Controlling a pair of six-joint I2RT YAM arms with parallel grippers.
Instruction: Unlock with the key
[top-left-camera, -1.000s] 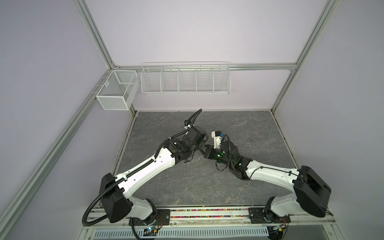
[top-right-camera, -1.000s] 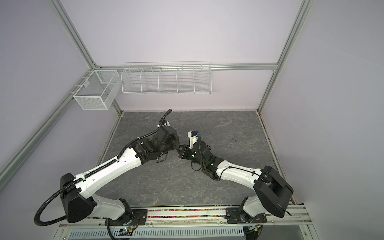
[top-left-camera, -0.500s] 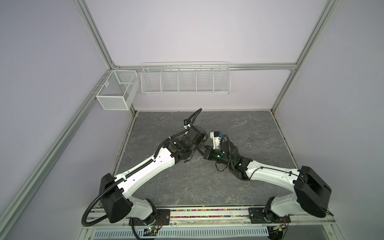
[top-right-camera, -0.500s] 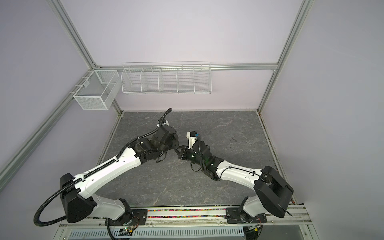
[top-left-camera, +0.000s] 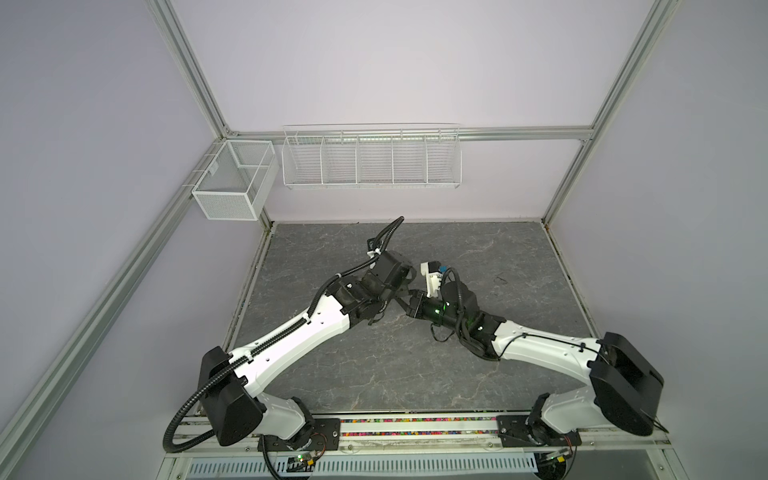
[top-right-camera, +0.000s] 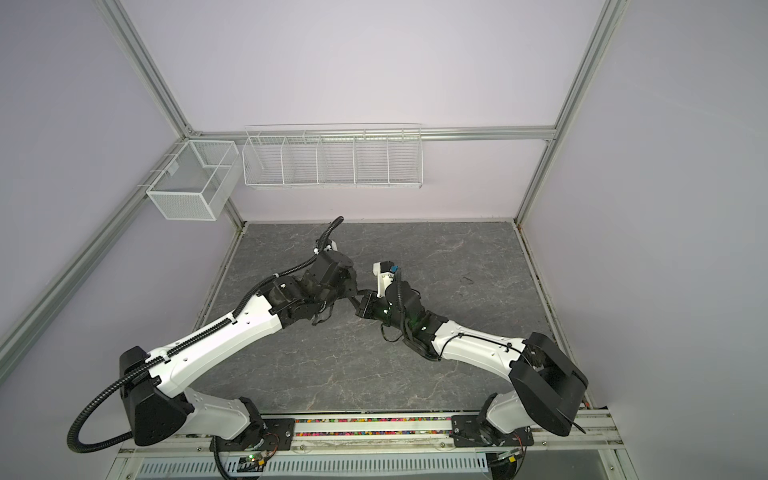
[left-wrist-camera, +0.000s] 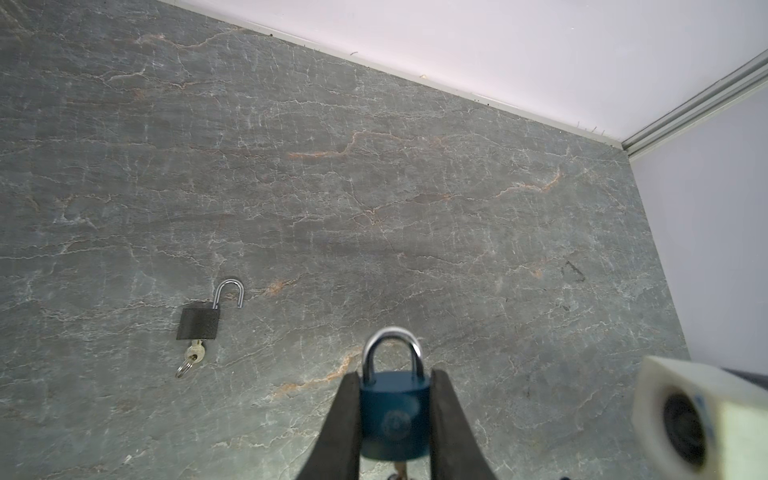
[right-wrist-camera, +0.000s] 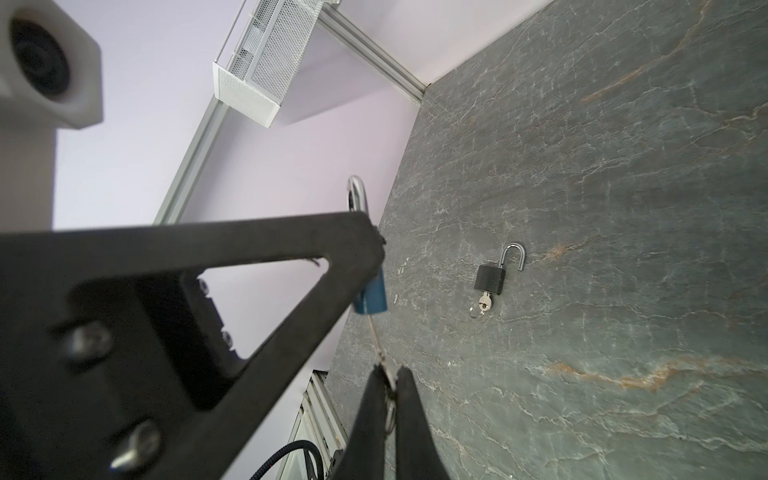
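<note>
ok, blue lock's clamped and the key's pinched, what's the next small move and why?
Probably twist the right gripper to turn the key: it looks seated in the bottom of the blue padlock, which the left gripper clamps by its sides, and the shackle is closed.

**Padlocks:** two. The blue padlock (left-wrist-camera: 394, 419) sits between the fingers of the left gripper (left-wrist-camera: 395, 386). The black padlock (left-wrist-camera: 198, 323) lies on the worktop (left-wrist-camera: 415, 187), well apart from both grippers.

**Keys:** two, one per padlock. The key (right-wrist-camera: 375, 338) runs from the blue padlock's underside into the right gripper (right-wrist-camera: 390, 372). The second key (left-wrist-camera: 194, 353) sits in the black padlock.

**Key rings told for certain:** one, the key ring (left-wrist-camera: 183, 369) on the second key.

**Grippers:** two.

**Arms:** two, the left arm (top-left-camera: 299, 336) and the right arm (top-left-camera: 540, 349).

**Wall containers:** two, well beyond both grippers: one mesh basket (top-left-camera: 235, 183) and one wire rack (top-left-camera: 371, 160) with five compartments.

**Worktops:** one.
</note>
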